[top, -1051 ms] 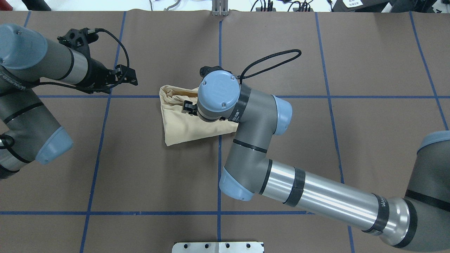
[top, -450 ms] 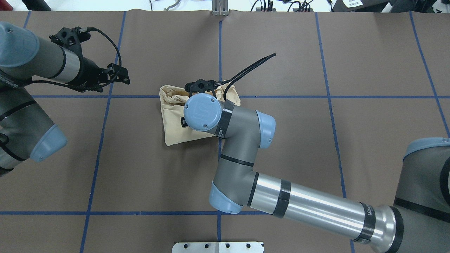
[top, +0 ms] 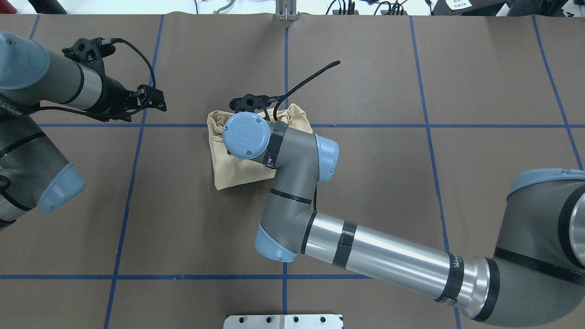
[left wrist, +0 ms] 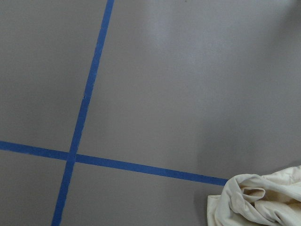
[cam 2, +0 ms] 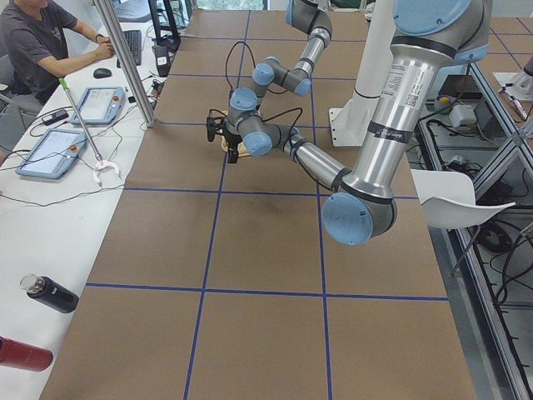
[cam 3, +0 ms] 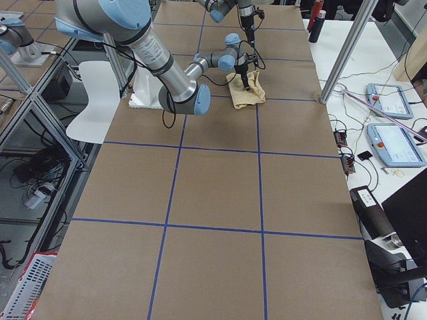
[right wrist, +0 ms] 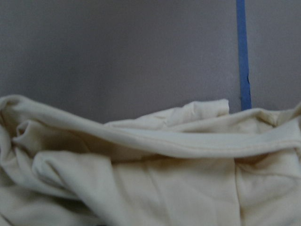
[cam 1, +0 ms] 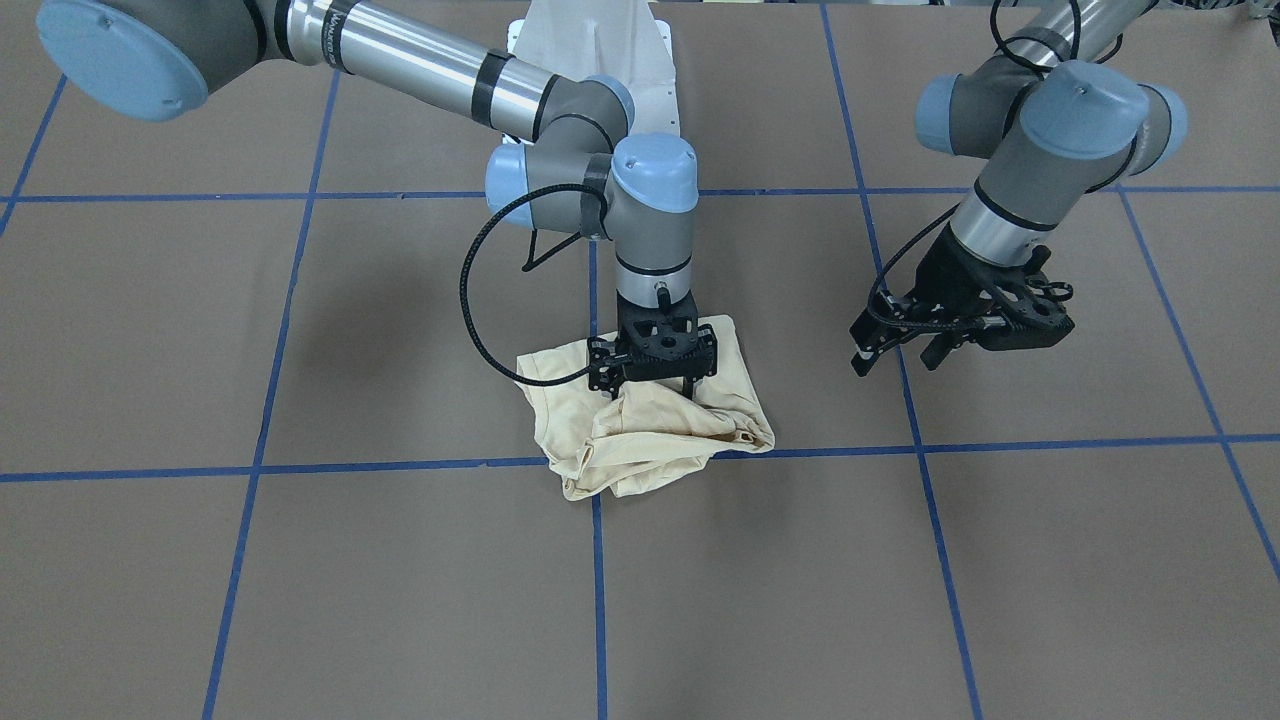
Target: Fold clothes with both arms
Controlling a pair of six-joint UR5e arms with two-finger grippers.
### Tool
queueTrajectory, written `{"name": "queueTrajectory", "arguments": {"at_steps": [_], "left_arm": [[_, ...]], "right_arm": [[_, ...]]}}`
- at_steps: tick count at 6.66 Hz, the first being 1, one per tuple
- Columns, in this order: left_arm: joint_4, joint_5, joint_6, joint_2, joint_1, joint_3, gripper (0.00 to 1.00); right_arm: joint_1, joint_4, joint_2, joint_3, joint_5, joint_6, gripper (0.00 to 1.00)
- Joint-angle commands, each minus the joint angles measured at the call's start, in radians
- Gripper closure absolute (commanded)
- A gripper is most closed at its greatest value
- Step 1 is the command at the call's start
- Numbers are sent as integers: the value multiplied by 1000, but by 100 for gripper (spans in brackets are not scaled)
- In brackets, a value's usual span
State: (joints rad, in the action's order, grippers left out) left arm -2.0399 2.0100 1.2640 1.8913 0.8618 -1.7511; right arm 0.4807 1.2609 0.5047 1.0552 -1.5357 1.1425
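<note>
My right arm (cam 1: 420,65) comes in from the upper left of the front-facing frame, wrist vertical. The right hand (cam 1: 650,385) points straight down, fingers spread, tips sunk in the crumpled shirt (cam 1: 650,440) at the tabletop's (cam 1: 300,550) middle. The left hand (cam 1: 900,355) hangs tilted at right, fingers apart, empty, clear of the shirt.

Right arm (top: 384,256) reached in from four o'clock on the overhead view, wrist turned straight down (blue cap facing the camera), and the right gripper (cam 1: 650,385) pointed down, fingers spread. Left arm (top: 55,87) sat out at ten o'clock, left gripper (cam 1: 895,358) hovering, fingers parted, aimed toward three o'clock.
</note>
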Motion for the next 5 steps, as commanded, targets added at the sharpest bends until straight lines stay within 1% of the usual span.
{"name": "queueTrajectory", "arguments": {"at_steps": [1,2,4,5], "left_arm": [[1,-1,0,-1,3,2,0],[4,1,0,-1,17,2,0],[3,3,-2,0,32,13,0],[0,4,-3,0,49,13,0]], "right_arm": [[68,-145,-69,-159,18,-12,11],[90,-197,-93,-223,53,-18,10],[99,-196,-121,-228,57,-24,9],[114,-195,-121,-225,52,-24,7]]}}
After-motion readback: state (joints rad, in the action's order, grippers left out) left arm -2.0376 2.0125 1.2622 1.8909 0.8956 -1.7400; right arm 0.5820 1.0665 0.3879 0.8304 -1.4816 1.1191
